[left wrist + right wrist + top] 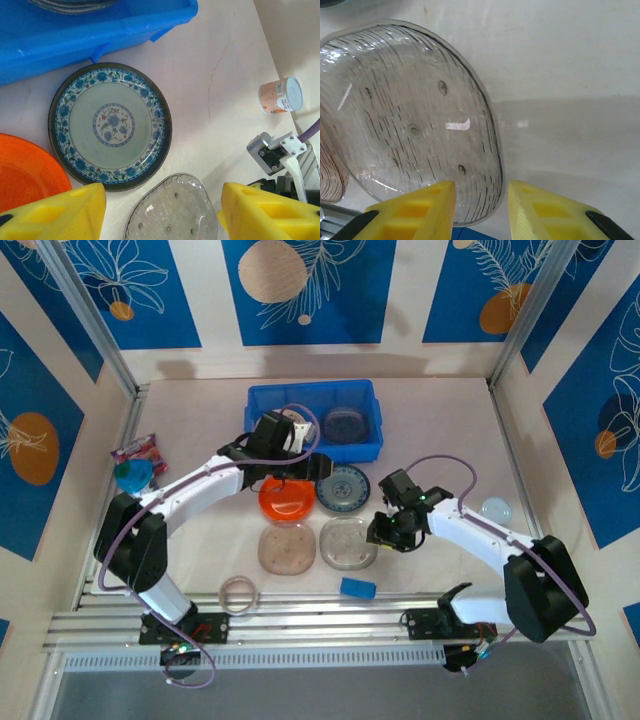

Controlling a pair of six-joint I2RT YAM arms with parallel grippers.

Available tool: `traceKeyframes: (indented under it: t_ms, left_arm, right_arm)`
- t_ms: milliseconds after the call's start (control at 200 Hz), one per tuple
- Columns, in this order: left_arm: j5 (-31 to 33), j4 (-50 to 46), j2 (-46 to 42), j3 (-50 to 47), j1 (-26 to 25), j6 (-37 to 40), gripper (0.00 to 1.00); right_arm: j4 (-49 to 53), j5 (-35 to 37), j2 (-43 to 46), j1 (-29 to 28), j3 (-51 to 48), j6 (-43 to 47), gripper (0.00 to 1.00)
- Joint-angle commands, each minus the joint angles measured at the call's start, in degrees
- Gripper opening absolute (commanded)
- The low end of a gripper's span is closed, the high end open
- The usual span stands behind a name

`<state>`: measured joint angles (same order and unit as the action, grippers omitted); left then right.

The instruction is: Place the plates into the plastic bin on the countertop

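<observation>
Right tool (480,187) fingers stand narrowly apart astride the rim of the clear plate (410,115), which lies flat, face up, on the tabletop (570,65). Left tool (162,192) gapes wide, empty, near the patterned plate (110,125). Blue bin (300,392), long axis crosswise, sits beyond.

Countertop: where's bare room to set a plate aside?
Bare between the plastic bin and the right rail, and left of the bin. Crowded in front of it: orange plate, patterned plate, smoky plate, clear plate.
</observation>
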<state>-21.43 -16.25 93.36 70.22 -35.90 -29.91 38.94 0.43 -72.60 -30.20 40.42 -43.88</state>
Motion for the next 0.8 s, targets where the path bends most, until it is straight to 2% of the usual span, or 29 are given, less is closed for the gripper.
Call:
traceKeyframes:
  t_ms: [0,305,795]
  left_arm:
    - [-1.99,3.63,-1.44,-2.19,-0.78,-1.58,0.63]
    - [-1.36,4.2,-1.74,-3.84,-1.71,-3.22,0.63]
    - [-1.08,3.7,-0.06,-6.22,-4.37,-3.98,0.63]
  right_arm:
    - [0.35,-0.74,1.2,0.71,-0.6,-2.08,0.33]
    - [-1.39,-1.65,-1.97,3.02,-0.79,-1.39,0.28]
    - [-3.43,-3.66,-6.18,3.39,-0.26,1.25,0.29]
